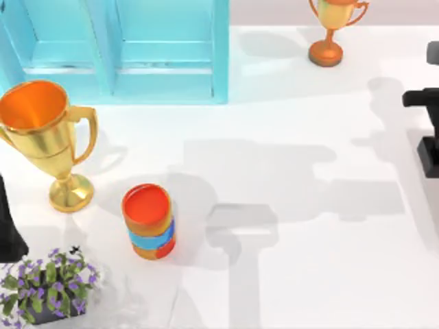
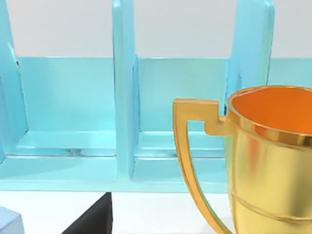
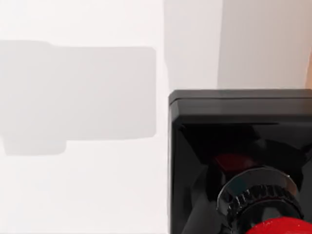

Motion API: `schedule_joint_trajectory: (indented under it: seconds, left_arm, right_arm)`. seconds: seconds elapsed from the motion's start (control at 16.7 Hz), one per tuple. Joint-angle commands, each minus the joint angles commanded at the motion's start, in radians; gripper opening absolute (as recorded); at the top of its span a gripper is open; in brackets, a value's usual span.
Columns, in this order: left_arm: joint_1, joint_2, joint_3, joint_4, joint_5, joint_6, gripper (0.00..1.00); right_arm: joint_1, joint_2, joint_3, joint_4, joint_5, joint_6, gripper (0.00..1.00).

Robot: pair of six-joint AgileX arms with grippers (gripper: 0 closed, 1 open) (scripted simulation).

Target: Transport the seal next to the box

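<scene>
The seal [image 3: 234,146] sits very close in the right wrist view, its black cube-like base toward the white table and its glossy red knob nearest the camera. My right gripper [image 1: 426,103] is at the table's right edge, directly over the seal. The box [image 1: 116,48] is a light blue open case with dividers at the back left, and its compartments [image 2: 68,112] face the left wrist camera. My left arm [image 1: 7,229] is parked at the left edge.
A large gold trophy [image 1: 48,137] stands front left of the box, close in the left wrist view [image 2: 263,161]. An orange can with a blue band [image 1: 149,221] and a potted purple plant [image 1: 48,288] stand lower left. A smaller trophy [image 1: 330,27] is at the back.
</scene>
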Motion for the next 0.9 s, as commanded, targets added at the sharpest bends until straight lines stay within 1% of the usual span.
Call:
schedule_joint_trajectory:
  seconds: [0.54, 0.6, 0.9]
  left_arm:
    - [0.0, 0.0, 0.0, 0.0, 0.0, 0.0, 1.0]
    - [0.0, 0.0, 0.0, 0.0, 0.0, 0.0, 1.0]
    - [0.0, 0.0, 0.0, 0.0, 0.0, 0.0, 1.0]
  right_arm:
    - [0.0, 0.0, 0.0, 0.0, 0.0, 0.0, 0.98]
    - [0.0, 0.0, 0.0, 0.0, 0.0, 0.0, 1.0]
    - [0.0, 0.0, 0.0, 0.0, 0.0, 0.0, 1.0]
